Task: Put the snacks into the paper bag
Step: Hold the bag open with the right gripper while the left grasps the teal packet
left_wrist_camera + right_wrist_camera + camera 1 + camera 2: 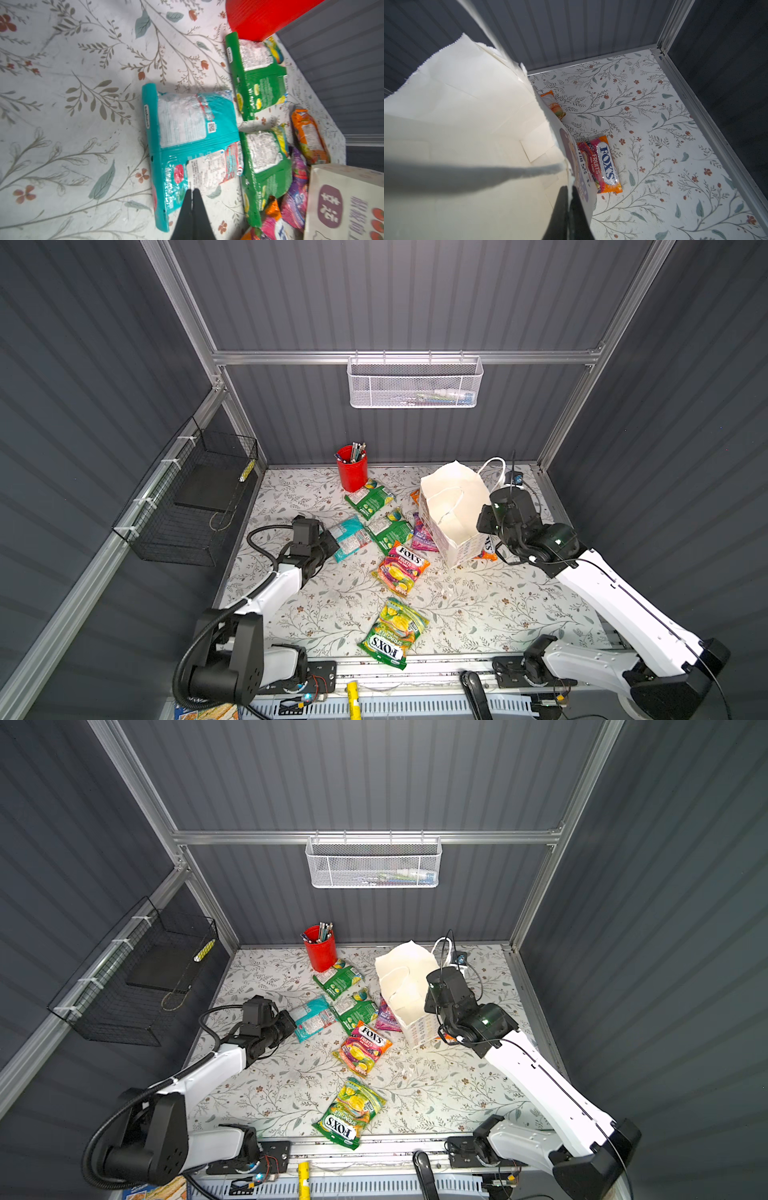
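Left tool [192, 192] pinched closed above flat glossy teal candy packet [187, 124], right tool [569, 189] clamped on rim of tall white paper bag [467, 124]

Black right gripper [569, 188] pinches the tall white paper bag's [467, 124] rim. A glossy orange FOX'S packet [602, 166] lies beside it.

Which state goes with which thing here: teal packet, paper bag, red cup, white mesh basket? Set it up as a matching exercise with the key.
1. teal packet
2. paper bag
3. red cup
4. white mesh basket

A. hangs on the back rail
B. wall pinched by the right fingers
C. stands upright, holding pens
D. lies flat below the shut left fingers

Pairs: 1-D, 2-B, 3-C, 4-A
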